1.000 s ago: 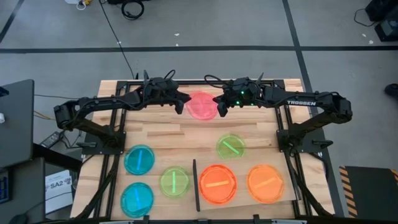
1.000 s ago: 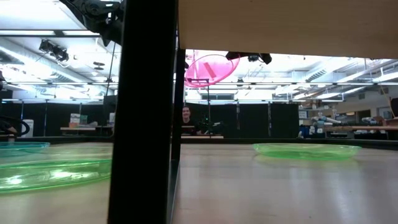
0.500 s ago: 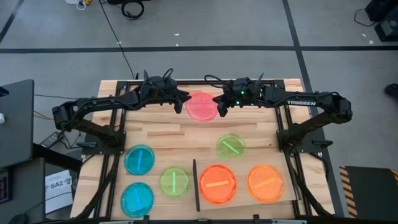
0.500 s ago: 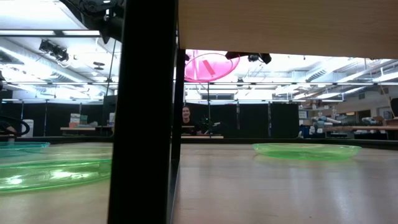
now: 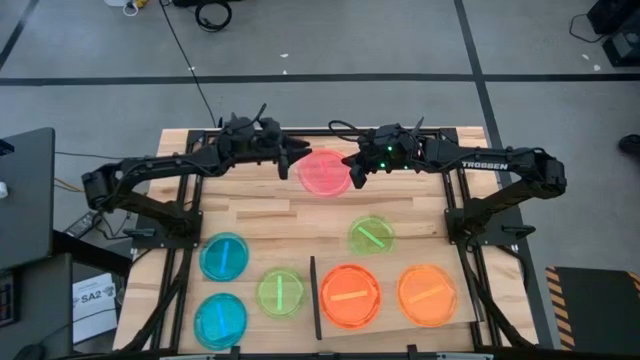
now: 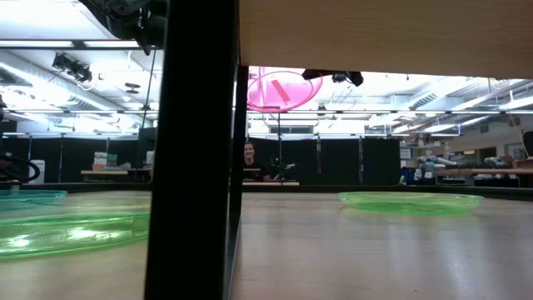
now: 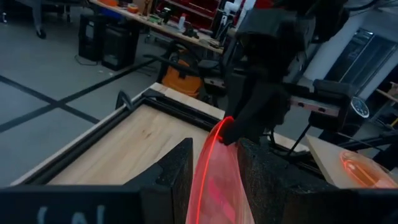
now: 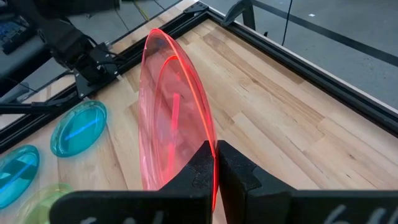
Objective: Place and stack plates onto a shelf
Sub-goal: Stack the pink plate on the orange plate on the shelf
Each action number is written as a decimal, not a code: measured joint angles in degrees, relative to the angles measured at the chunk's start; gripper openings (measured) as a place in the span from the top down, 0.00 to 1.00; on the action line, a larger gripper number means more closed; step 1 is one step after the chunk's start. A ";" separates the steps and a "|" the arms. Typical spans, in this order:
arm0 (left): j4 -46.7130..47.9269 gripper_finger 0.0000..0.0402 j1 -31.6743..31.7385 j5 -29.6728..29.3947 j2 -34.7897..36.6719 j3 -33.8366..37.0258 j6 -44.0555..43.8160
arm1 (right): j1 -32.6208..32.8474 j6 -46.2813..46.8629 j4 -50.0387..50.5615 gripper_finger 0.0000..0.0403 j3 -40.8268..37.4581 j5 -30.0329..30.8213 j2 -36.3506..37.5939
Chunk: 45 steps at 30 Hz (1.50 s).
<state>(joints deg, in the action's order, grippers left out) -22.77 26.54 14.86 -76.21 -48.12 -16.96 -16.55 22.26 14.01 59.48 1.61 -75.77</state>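
Observation:
A pink plate hangs in the air over the table's far middle, high up in the low view. My right gripper is shut on its right rim. My left gripper is open at the plate's left rim. In the left wrist view its fingers stand on either side of the rim with a gap. Two orange plates lie flat on the shelf, whose black strip runs along its left edge. My right gripper pinches the pink plate's rim between its two fingers, on the plate's right side. The fingers come in slanting down from the table's right. The plate is lifted clear of the table, close to level, reaching out toward the left arm.
Two blue plates and a green plate lie on the table left of the shelf. Another green plate lies beyond the shelf. A black frame borders the table's far edge. A person sits far behind.
My left gripper has risen a little, still at the pink plate's left rim. The plate stays in my right gripper and has come slightly nearer to level in the low view.

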 joint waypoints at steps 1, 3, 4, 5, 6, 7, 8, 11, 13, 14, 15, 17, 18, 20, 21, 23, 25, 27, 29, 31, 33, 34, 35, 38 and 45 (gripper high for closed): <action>-0.10 0.67 0.18 -0.01 0.16 0.00 0.03 | -0.01 0.02 0.16 0.96 0.00 0.00 0.02; 0.18 0.67 0.67 -0.01 0.36 0.00 0.06 | -0.09 0.00 0.68 0.96 0.00 0.00 0.02; 1.02 0.67 1.06 0.02 0.73 0.02 0.13 | -0.11 0.01 0.98 0.96 0.00 0.02 0.02; 1.75 0.67 1.46 0.04 1.27 0.02 0.19 | -0.12 0.00 1.29 0.96 0.00 0.02 0.02; 1.82 0.67 1.80 0.04 1.65 0.01 0.25 | -0.10 0.00 1.66 0.96 0.00 0.02 0.02; 2.83 0.67 2.29 0.02 2.21 0.00 0.29 | -0.09 0.00 2.08 0.96 0.00 0.02 0.03; 4.73 0.67 2.83 0.04 2.92 0.00 0.36 | -0.09 0.00 2.56 0.96 0.00 0.02 0.19; 9.82 0.67 4.11 0.00 4.57 0.00 1.80 | -0.15 0.00 3.52 0.96 0.00 0.04 1.17; 13.91 0.67 4.94 0.00 5.63 0.00 2.73 | -0.20 -0.20 3.83 0.96 0.00 0.03 2.36; 15.60 0.67 5.19 0.01 5.98 0.00 3.02 | -0.28 -0.37 3.88 0.96 0.00 -0.02 3.14; 17.05 0.67 5.21 -0.01 6.08 0.00 3.10 | -0.40 -0.37 3.93 0.96 0.00 -0.27 4.01; 20.17 0.67 5.19 -0.01 5.98 0.02 3.18 | -0.76 -0.20 4.40 0.96 0.00 -1.77 5.82; 21.40 0.67 5.18 0.00 5.93 0.04 3.24 | -0.89 0.23 4.98 0.96 0.00 -2.63 6.84; 23.11 0.67 4.94 0.03 5.80 0.02 3.32 | -1.29 1.17 6.75 0.96 0.00 -4.50 9.04; 24.08 0.67 4.65 0.00 5.61 0.02 3.36 | -1.32 1.65 7.86 0.96 0.00 -5.58 10.27; 26.33 0.67 4.27 -0.01 5.19 0.04 3.36 | -1.34 2.68 10.58 0.96 0.00 -8.20 12.73; 27.14 0.67 3.83 -0.01 5.22 0.07 3.36 | -1.32 3.87 13.53 0.96 0.00 -11.24 15.39; 27.63 0.67 3.28 -0.01 5.27 0.04 3.33 | -1.32 5.15 16.23 0.96 0.00 -14.11 18.26; 27.78 0.67 2.58 -0.12 5.27 0.04 3.31 | -1.34 6.07 19.03 0.96 0.00 -16.67 21.04; 27.63 0.67 1.87 -0.18 5.27 0.04 3.31 | -1.34 6.32 21.91 0.96 0.00 -19.01 23.67; 27.68 0.67 1.11 -0.18 5.27 0.04 3.27 | -1.30 6.50 25.01 0.95 0.00 -21.67 26.08; 27.66 0.67 0.72 -0.18 5.27 0.04 3.27 | -1.18 6.91 26.49 0.95 0.00 -22.88 27.20; 27.66 0.67 0.30 -0.18 5.27 0.04 3.27 | -1.04 7.63 27.87 0.95 0.00 -24.01 28.22; 27.66 0.67 -1.02 -0.18 5.27 0.04 3.20 | -0.19 9.72 31.91 0.95 0.00 -27.35 30.92; 27.66 0.67 -4.45 -0.20 5.27 0.04 2.59 | 4.99 14.94 40.07 0.95 0.00 -33.16 34.65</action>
<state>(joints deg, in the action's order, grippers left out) 4.89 22.09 14.66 -70.94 -48.07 -14.37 -11.56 37.20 54.07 59.48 -31.55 -41.12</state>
